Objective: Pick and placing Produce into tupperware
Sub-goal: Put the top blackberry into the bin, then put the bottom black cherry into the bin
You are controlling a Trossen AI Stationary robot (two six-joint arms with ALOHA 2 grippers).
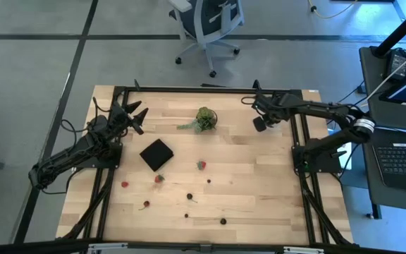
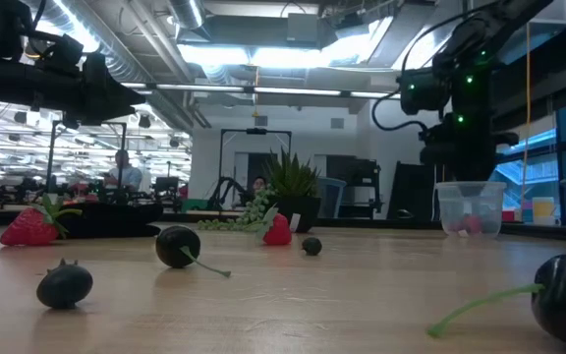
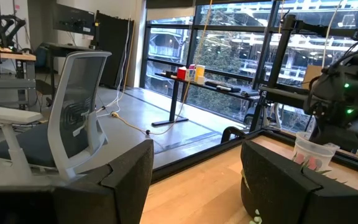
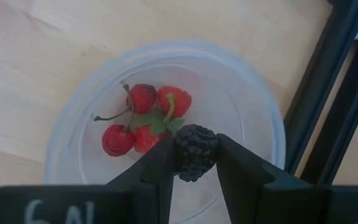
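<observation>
Loose produce: red and dark pieces scattered on the near half of the table; a dark stemmed piece and a strawberry lie close to the low camera.
Black square: flat on the table, left of centre, near the left arm.
Green leafy clump: toward the far edge, centre.
Left gripper: at the far-left area of the table, raised, fingers spread wide with nothing between them.
Right gripper: at the far-right corner, directly over the tupperware, fingers clamped on a dark blackberry.
Tupperware contents: several red pieces, two with stems, on the tub floor.
Office chair: on the floor beyond the table.
</observation>
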